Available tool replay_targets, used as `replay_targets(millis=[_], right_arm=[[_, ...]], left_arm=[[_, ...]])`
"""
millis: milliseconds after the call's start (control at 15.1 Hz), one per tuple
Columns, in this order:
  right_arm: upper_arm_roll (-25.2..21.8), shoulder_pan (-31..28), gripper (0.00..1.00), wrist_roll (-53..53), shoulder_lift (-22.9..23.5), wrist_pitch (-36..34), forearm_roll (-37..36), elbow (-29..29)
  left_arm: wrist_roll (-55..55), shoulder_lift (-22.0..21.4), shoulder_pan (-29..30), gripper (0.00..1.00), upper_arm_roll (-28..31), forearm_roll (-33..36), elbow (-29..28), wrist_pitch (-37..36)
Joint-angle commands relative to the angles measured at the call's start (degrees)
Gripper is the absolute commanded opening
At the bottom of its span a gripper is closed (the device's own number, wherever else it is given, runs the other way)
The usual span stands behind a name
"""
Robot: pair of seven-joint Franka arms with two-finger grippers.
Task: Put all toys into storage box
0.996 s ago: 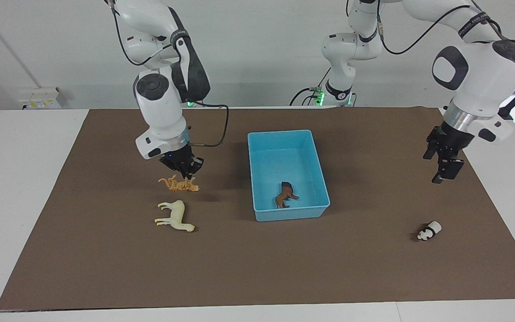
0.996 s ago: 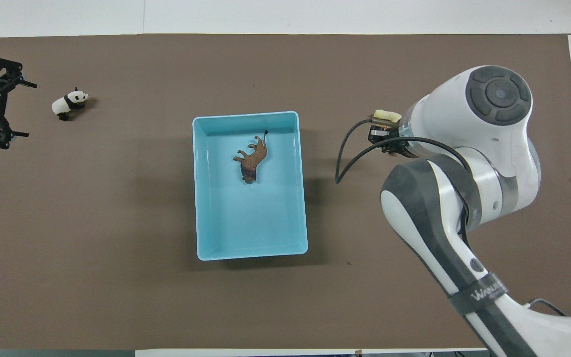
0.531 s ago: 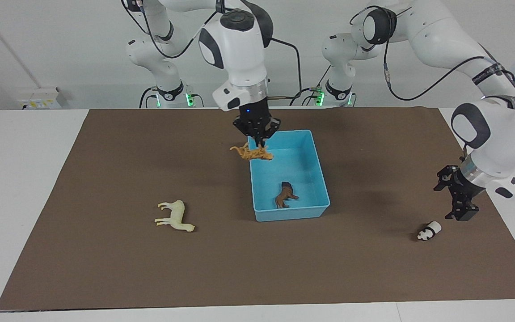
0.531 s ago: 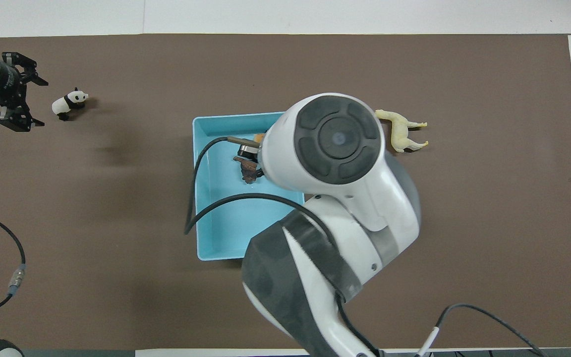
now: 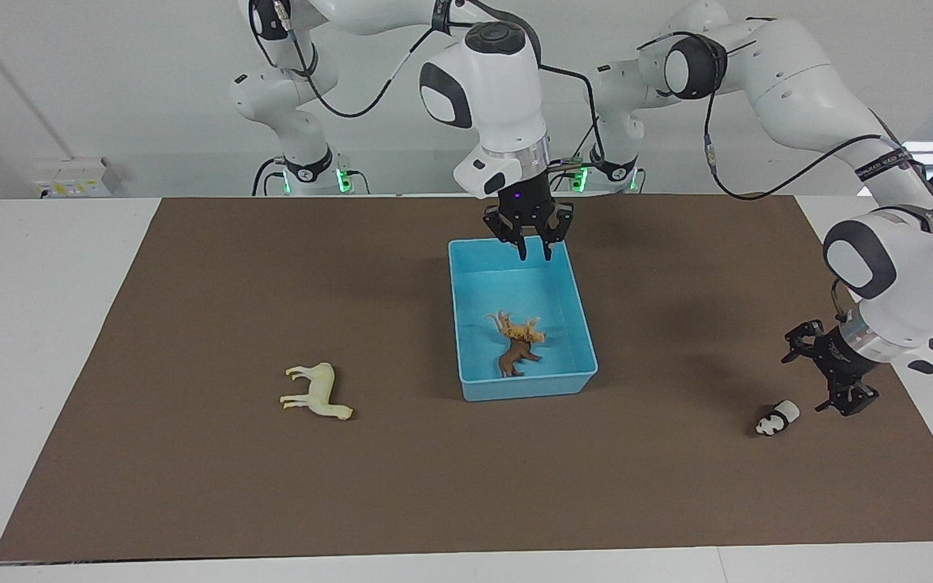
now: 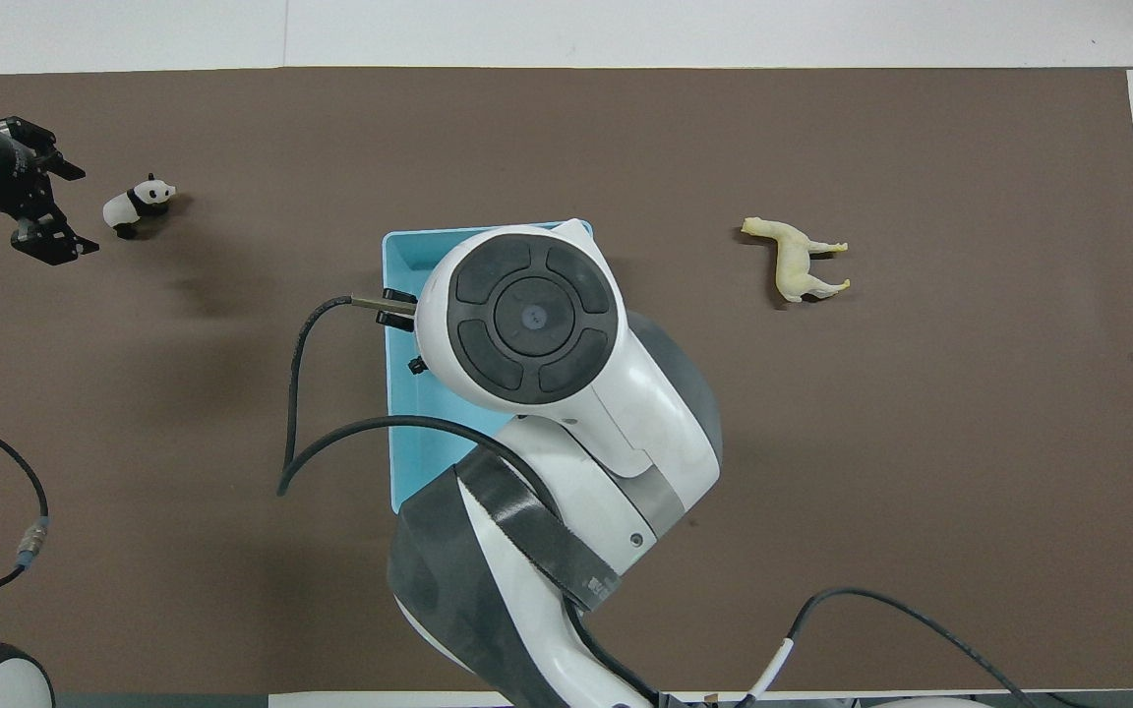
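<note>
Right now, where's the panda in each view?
Facing view: the panda lies low, toward the left arm's end of the table, beside the left pincer.
Overhead view: the panda lies high, again beside the left pincer.
Shared landmark: the storage box at mid-table.

- Setting: a robotics lab, set up as a test bench.
- Two white robot arms [image 5: 507, 97] stand on bases with green status lights [image 5: 343, 180] at the table's edge.
- Loose black cables [image 5: 726, 105] run along the arms.
- White table [image 5: 37, 324] covered by a plain brown mat [image 5: 272, 502].
- Bare white wall [image 5: 110, 81], with a socket box [image 5: 70, 178] at table height.
</note>
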Motion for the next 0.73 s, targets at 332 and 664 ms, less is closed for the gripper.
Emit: replay_targets(millis=[332,664], right_arm=[[-0.56,-13.67,1.0,-24.38,0.54,-5.66,-4.07,0.09],[-0.65,-24.92,1.0,-41.96,-0.94,-0.24,-4.16,-8.22]], left_arm=[[-3.29,3.32,0.14,1.0,0.48,-2.83,1.18,5.25],[-3.91,2.54,-0.13,1.0,0.48,-3.89,-5.49,13.32]])
